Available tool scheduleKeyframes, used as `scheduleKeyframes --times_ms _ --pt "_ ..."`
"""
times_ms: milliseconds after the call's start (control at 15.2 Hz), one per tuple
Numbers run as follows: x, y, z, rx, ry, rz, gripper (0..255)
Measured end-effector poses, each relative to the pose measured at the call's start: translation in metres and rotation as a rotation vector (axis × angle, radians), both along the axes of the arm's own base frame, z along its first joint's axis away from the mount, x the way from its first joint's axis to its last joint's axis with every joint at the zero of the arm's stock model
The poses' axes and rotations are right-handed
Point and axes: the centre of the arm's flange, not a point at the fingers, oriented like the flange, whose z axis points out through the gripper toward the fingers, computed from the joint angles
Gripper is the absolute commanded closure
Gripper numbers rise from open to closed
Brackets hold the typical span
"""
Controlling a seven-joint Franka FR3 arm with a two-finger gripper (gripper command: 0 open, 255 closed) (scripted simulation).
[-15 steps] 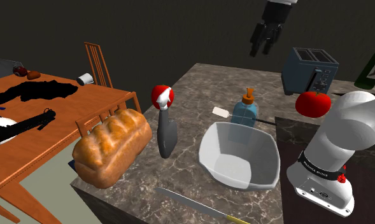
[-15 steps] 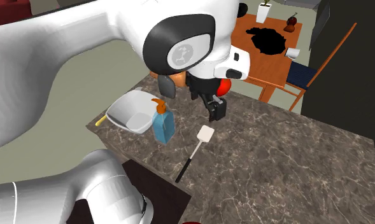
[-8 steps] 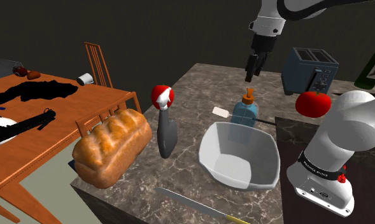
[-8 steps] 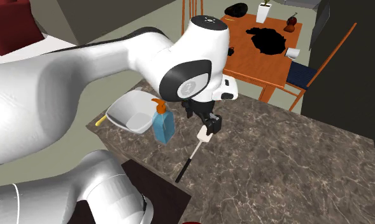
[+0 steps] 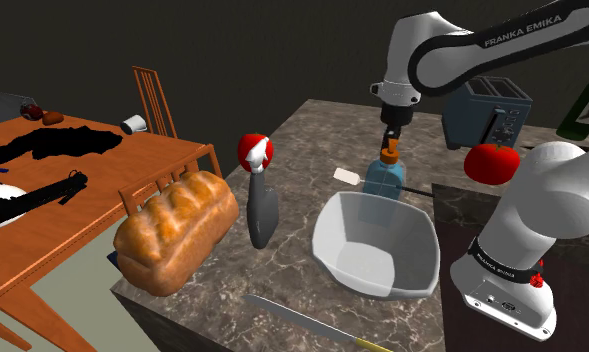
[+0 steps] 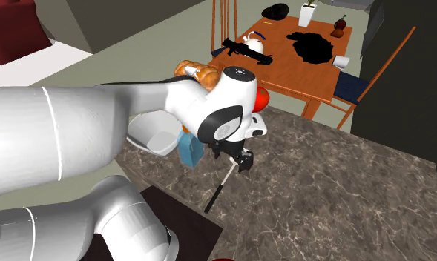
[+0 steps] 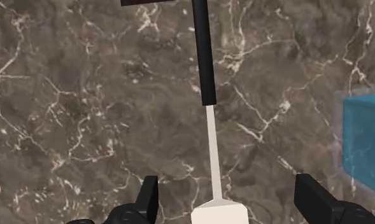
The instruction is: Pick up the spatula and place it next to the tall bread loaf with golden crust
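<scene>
The loaf (image 5: 177,230) lay at the counter's (image 5: 312,130) near corner, on the shoulder view's left. Well apart from it, the spatula (image 5: 348,177) lay flat beside the blue bottle (image 5: 384,178). The gripper (image 7: 227,188) hung over it, its fingers (image 7: 148,198) spread wide either side of the blade, touching nothing. The step in hand looked like the approach. The next move would call for lowering and closing on the thin shaft.

White arm (image 5: 452,55) arched over, tool (image 7: 227,196) downward, fingers (image 7: 149,198) wide apart.
</scene>
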Motion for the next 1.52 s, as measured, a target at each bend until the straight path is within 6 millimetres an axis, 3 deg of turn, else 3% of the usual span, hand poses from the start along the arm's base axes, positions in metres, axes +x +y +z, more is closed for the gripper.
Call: scheduleKeyframes --times_ms 198,594,1056,1122,1518 --pt "-0.001 0.004 -0.035 -0.017 0.021 0.066 0" --pt "-0.003 0.003 -0.069 -0.02 0.025 0.079 0" --pt "-0.003 0.003 -0.077 -0.02 0.024 0.08 0" --pt "-0.003 0.003 -0.077 -0.02 0.024 0.08 255" --pt "-0.003 0.003 -0.077 -0.02 0.024 0.08 255"
